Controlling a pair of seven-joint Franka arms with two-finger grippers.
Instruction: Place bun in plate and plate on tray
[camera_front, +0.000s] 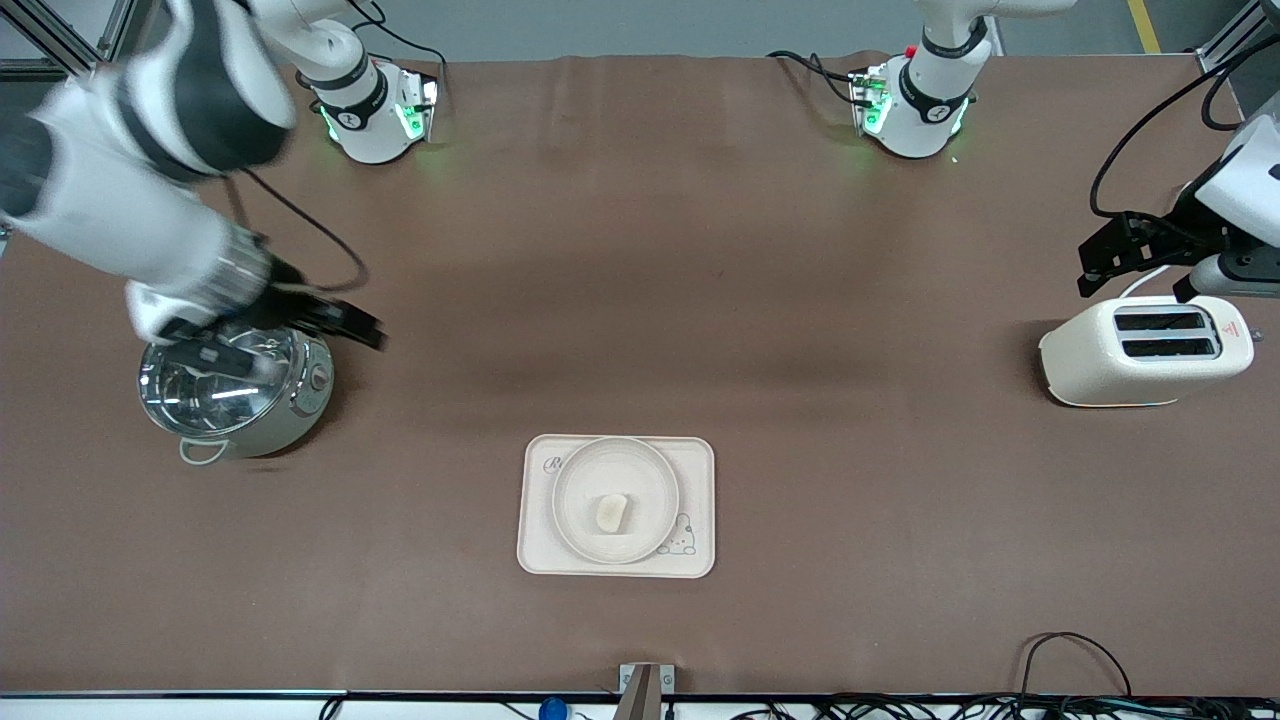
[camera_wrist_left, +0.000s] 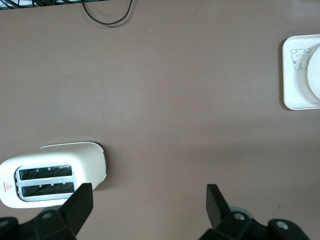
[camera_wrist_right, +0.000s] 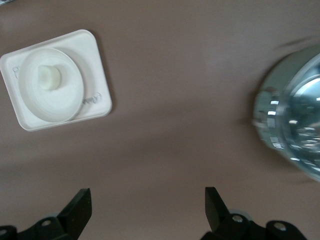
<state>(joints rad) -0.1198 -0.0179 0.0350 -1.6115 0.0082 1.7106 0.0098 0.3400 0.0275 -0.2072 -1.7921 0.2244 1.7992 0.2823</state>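
The cream-white bun lies in the round plate, and the plate rests on the rabbit-printed tray, near the front camera at mid-table. In the right wrist view the bun sits in the plate on the tray. My right gripper hangs open and empty over the steel pot, away from the tray; its own view shows it above bare table. My left gripper is open and empty over the toaster, and in its own view nothing lies between the fingers. A tray corner shows there.
A lidded steel pot stands at the right arm's end of the table, seen also as the pot. A cream toaster stands at the left arm's end, likewise the toaster. Cables trail along the table edge nearest the front camera.
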